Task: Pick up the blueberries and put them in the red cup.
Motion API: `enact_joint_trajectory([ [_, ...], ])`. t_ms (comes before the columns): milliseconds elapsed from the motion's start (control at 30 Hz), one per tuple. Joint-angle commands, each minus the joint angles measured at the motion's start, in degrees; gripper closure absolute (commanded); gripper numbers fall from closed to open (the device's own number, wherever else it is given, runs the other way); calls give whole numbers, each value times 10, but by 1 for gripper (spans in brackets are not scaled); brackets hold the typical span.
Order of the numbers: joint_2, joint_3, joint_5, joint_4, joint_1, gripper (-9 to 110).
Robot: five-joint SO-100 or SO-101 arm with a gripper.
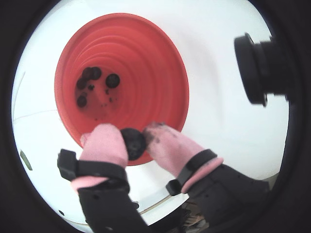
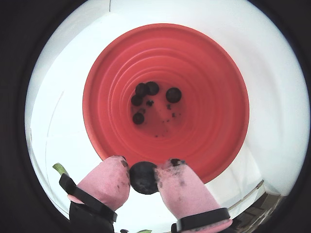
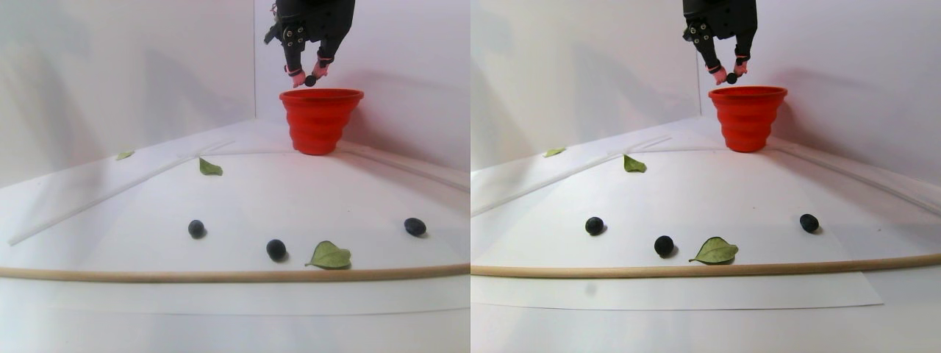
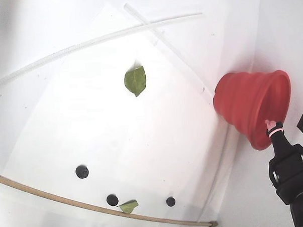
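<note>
My gripper (image 1: 134,137) is shut on one dark blueberry (image 1: 133,144), pinched between its pink fingertips. It hangs just above the near rim of the red cup (image 1: 146,63). The other wrist view shows the same grip (image 2: 144,166), with the blueberry (image 2: 143,178) over the cup's edge (image 2: 214,145). Several blueberries (image 2: 173,94) lie in the cup's bottom. In the stereo pair view the gripper (image 3: 309,77) is above the cup (image 3: 320,121). Three blueberries lie on the white sheet: one (image 3: 196,229), another (image 3: 276,249) and a third (image 3: 414,226).
Green leaves (image 3: 330,255) (image 3: 209,168) lie on the sheet, one beside the middle berry. A thin wooden rod (image 3: 220,276) runs along the front. White walls stand close behind the cup. A black camera (image 1: 257,68) juts in at the right of a wrist view.
</note>
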Motion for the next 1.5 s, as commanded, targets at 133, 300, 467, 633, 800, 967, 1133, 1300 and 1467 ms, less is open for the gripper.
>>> enact_joint_trajectory([
  [133, -7, -65, 3, -38, 22, 91],
  [300, -9, -70, 10, -39, 22, 84],
  [467, 4, -75, 13, -29, 18, 81],
  [633, 37, -76, 20, 5, 8, 81],
  [800, 70, -67, 23, 43, -5, 82],
  [967, 102, -51, 18, 64, -18, 83],
  [1133, 144, -33, 14, 108, -34, 83],
  [1300, 173, -21, 16, 154, -46, 83],
  [1467, 195, -11, 25, 200, -52, 84],
])
